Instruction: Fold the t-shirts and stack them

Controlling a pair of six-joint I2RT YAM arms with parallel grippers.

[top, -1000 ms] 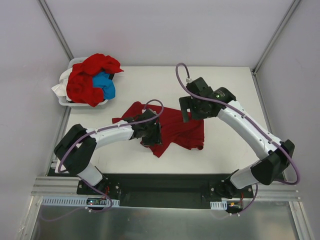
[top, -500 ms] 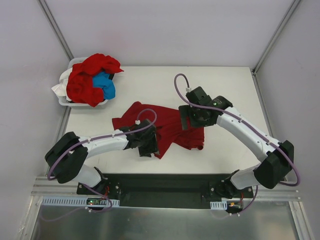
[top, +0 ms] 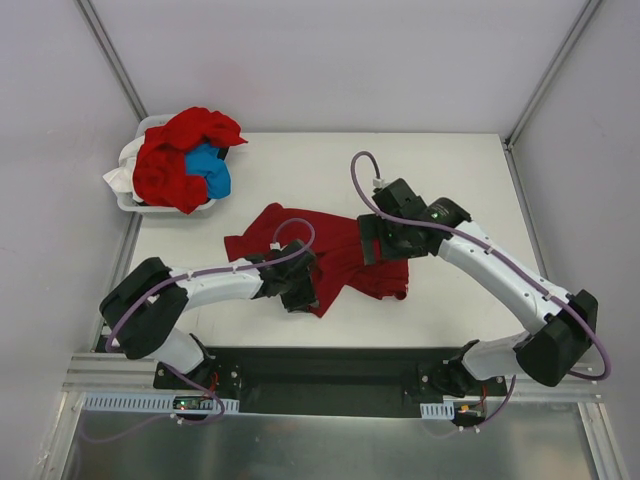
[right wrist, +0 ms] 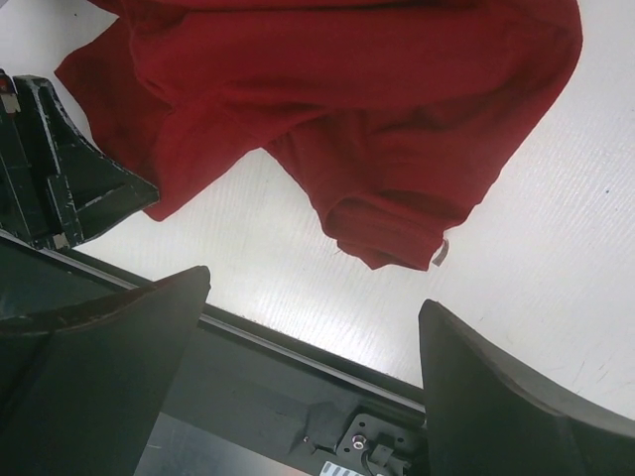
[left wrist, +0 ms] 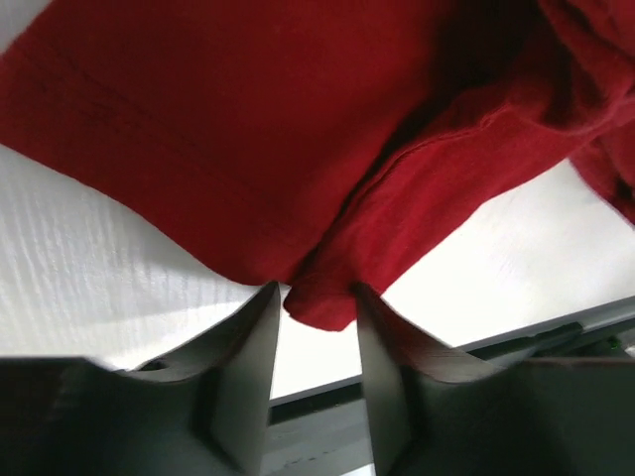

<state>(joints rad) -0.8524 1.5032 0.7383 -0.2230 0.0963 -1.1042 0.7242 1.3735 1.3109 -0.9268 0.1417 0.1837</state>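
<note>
One deep-red t-shirt point(top: 345, 255) lies crumpled on the white table point(top: 270, 185). My left gripper point(top: 300, 287) is at its near left edge. In the left wrist view its narrow-set fingers point(left wrist: 248, 347) are closing on a folded hem of the red t-shirt point(left wrist: 322, 297) between their tips. My right gripper point(top: 383, 240) hovers over the shirt's right part, wide open and empty point(right wrist: 316, 293). The shirt's bunched near corner with a small white label point(right wrist: 440, 253) lies ahead of it. More red t-shirts point(top: 170, 165) and a bright blue one point(top: 208, 168) are heaped in a basket.
The white basket point(top: 128, 200) stands at the table's back left corner. The black front rail point(top: 320, 360) runs along the near table edge, close to both grippers. White walls enclose the table at the back and sides.
My left gripper has shifted toward the near edge, and the shirt's left side is still spread out. My right gripper has moved slightly nearer over the shirt.
</note>
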